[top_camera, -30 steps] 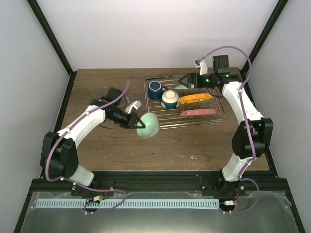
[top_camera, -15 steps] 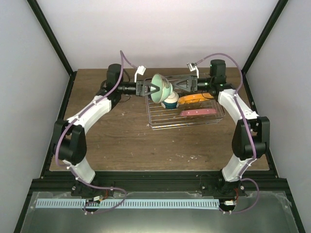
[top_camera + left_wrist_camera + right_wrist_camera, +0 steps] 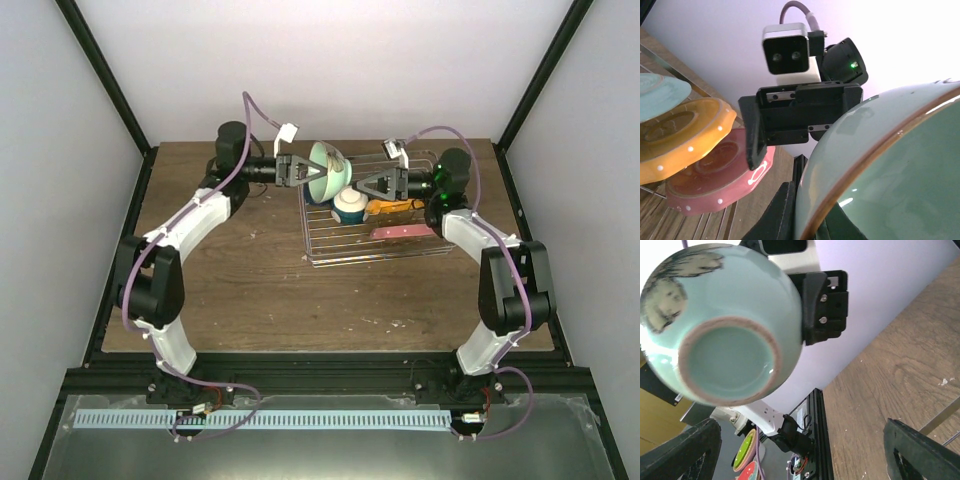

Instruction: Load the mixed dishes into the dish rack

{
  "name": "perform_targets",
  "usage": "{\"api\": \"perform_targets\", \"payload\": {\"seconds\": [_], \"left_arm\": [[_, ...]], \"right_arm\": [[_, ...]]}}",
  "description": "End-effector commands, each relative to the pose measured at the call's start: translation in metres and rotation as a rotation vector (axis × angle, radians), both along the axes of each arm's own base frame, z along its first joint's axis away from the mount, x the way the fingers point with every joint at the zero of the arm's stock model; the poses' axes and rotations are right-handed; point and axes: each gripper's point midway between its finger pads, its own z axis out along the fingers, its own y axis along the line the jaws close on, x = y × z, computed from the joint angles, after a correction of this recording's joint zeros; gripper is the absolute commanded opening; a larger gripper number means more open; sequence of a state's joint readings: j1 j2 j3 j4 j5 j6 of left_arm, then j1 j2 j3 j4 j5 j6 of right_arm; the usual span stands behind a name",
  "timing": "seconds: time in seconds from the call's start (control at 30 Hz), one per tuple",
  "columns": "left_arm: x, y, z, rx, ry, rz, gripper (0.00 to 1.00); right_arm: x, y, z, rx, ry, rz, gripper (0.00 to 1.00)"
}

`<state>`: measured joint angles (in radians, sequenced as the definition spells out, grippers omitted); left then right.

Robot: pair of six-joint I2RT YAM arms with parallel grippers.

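Observation:
My left gripper is shut on the rim of the mint-green bowl, holding it tilted in the air above the dish rack's back left corner. In the left wrist view the bowl fills the right side, its rim between my fingers. My right gripper stands open just right of the bowl, facing it; its wrist view shows the bowl's foot above the wide-apart fingers. The cream-white bowl, the orange-bottomed plate and the pink-red plate are in the rack. The mug is hidden.
The rack sits at the back right of the brown wooden table. White walls and black frame posts enclose the table on three sides. Both arms meet over the rack's back left corner.
My left arm has swung the mint-green bowl from the table left of the rack up and back over the rack. My right gripper has come leftward to face the bowl.

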<state>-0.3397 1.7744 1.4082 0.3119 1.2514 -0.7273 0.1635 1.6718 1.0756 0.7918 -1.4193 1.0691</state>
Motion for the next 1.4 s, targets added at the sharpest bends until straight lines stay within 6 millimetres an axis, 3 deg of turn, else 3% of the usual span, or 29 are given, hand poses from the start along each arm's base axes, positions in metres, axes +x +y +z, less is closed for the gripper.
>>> {"api": "perform_targets", "payload": {"seconds": [0.0, 0.17, 0.47, 1.2, 1.37], "left_arm": [[0.0, 0.011, 0.021, -0.036, -0.099, -0.023, 0.0], [-0.001, 0.013, 0.01, -0.04, -0.068, -0.026, 0.0], [0.001, 0.013, -0.007, -0.115, -0.008, -0.039, 0.0], [0.014, 0.009, -0.024, -0.102, 0.008, -0.004, 0.0], [0.015, 0.009, -0.027, -0.1, 0.013, -0.003, 0.0]], "right_arm": [[-0.001, -0.007, 0.022, 0.021, -0.098, -0.002, 0.89], [0.0, -0.008, 0.032, 0.029, -0.128, 0.011, 0.9], [0.003, 0.003, 0.027, 0.062, -0.116, 0.04, 0.91], [0.009, 0.033, 0.023, 0.068, -0.106, 0.108, 0.9], [0.009, 0.037, 0.022, 0.068, -0.099, 0.117, 0.87]]}}
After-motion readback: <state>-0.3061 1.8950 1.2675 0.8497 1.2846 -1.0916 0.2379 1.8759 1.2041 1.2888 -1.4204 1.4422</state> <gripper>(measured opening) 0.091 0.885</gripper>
